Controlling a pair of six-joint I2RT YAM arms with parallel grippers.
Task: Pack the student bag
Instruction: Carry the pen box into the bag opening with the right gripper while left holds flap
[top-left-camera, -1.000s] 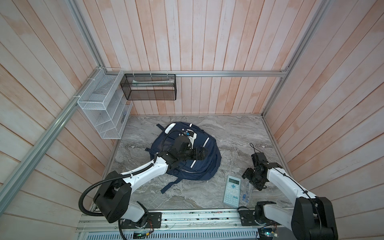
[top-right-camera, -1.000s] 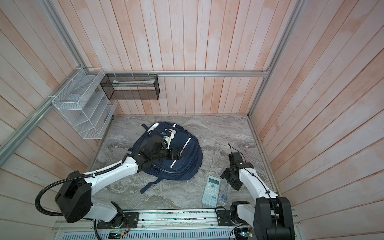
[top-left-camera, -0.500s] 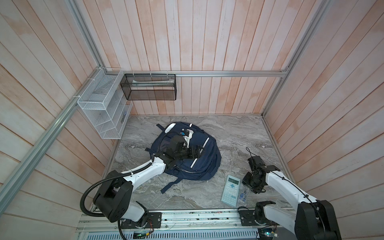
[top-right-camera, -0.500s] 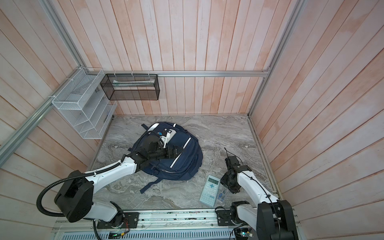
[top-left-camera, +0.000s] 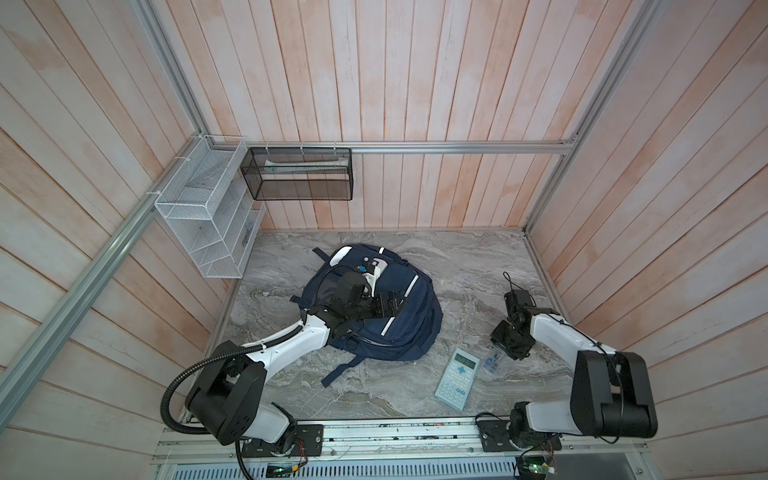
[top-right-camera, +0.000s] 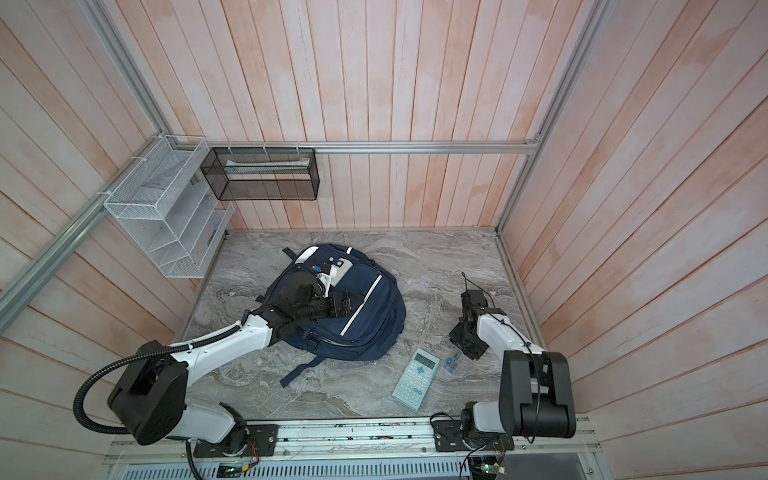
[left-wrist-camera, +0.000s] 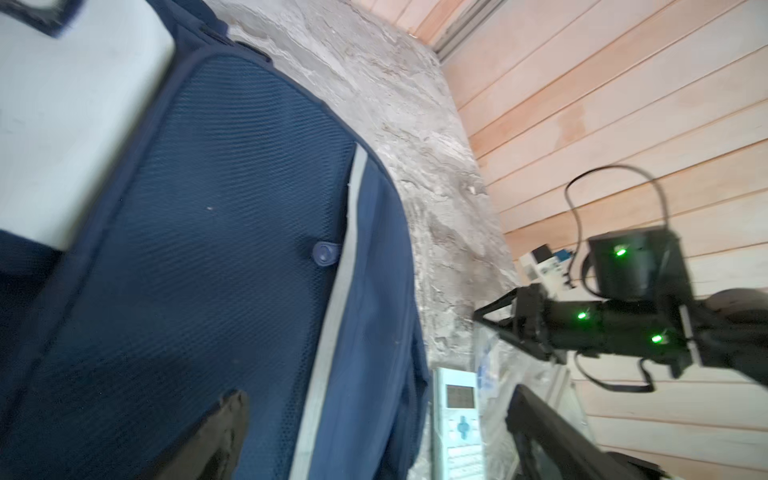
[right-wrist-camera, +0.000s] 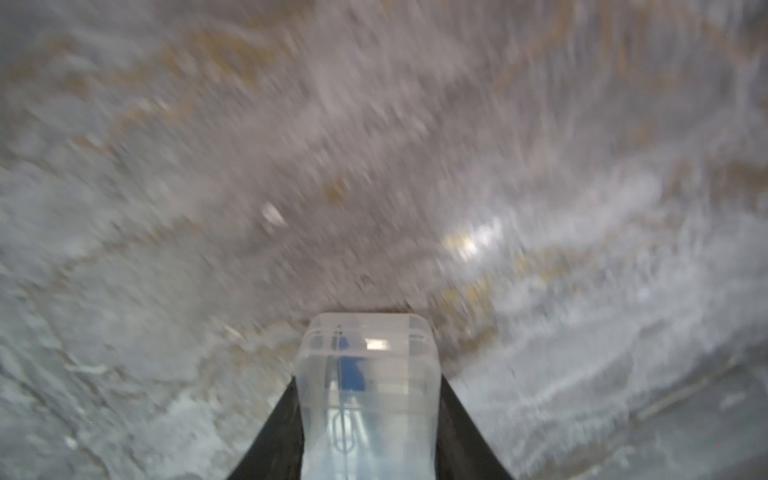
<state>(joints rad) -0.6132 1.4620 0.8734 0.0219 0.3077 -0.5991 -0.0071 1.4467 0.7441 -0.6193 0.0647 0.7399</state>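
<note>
The student bag (top-left-camera: 409, 328) (top-right-camera: 374, 332), a navy backpack with white stripes, lies in the middle of the marble floor. My left gripper (top-left-camera: 390, 305) (top-right-camera: 347, 308) hovers over its front panel, open and empty. In the left wrist view the bag (left-wrist-camera: 228, 249) fills the left half of the picture, with that gripper (left-wrist-camera: 382, 436) spread wide above the mesh. To the right, my right gripper (top-left-camera: 502, 341) (top-right-camera: 459, 338) is shut on a clear plastic case (top-left-camera: 492, 361) (top-right-camera: 453, 360) with blue items inside. The right wrist view shows the case (right-wrist-camera: 368, 395) clamped between black fingers (right-wrist-camera: 274, 432).
A light-blue calculator (top-left-camera: 457, 379) (top-right-camera: 417, 379) (left-wrist-camera: 457, 411) lies beside the case, near the front rail. A white wire rack (top-left-camera: 208, 216) and a black mesh basket (top-left-camera: 299, 174) hang on the back-left walls. A loose bag strap (top-left-camera: 340, 370) trails forward.
My right gripper has shut on the clear case, which has shifted a little toward the back. The left gripper has only drifted slightly over the bag.
</note>
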